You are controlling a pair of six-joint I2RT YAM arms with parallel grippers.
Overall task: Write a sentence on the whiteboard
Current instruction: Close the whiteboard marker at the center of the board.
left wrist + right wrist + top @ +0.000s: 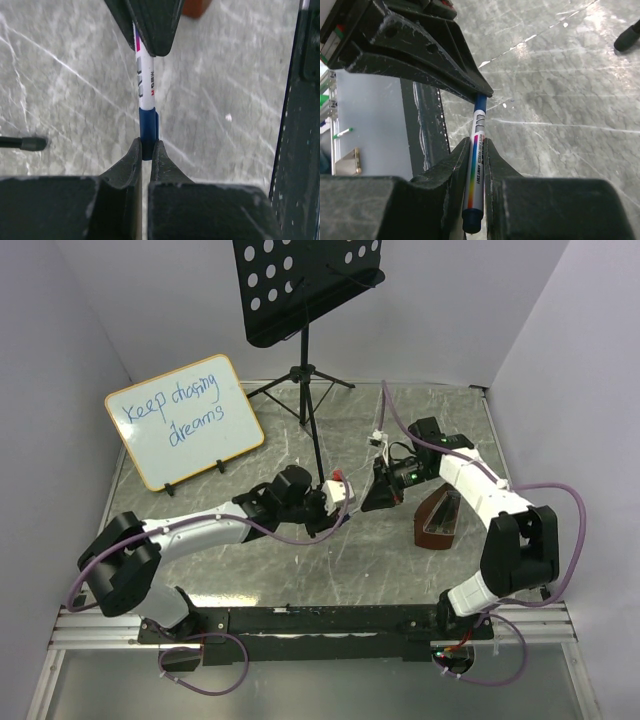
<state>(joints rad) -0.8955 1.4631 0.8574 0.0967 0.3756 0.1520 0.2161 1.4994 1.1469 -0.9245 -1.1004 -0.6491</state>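
Whiteboard: propped at a tilt, rear left of the table, beside the music stand.
Sentence: blue, two lines, "Keep chasing dreams".
Marker: held above mid-table at both ends.
Left gripper: clamped on its blue cap.
Right gripper: clamped on the white barrel.
Cap apparently seated.

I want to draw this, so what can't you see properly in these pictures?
- Left wrist view: the marker tip, its blue end buried between the left pincer fingers.
- Top view: the marker, mostly hidden between the left pincer and right pincer.
- Top view: the stand, cut off by the upper edge.
- Top view: the brown thing, too small to name; blurred in the left wrist view.
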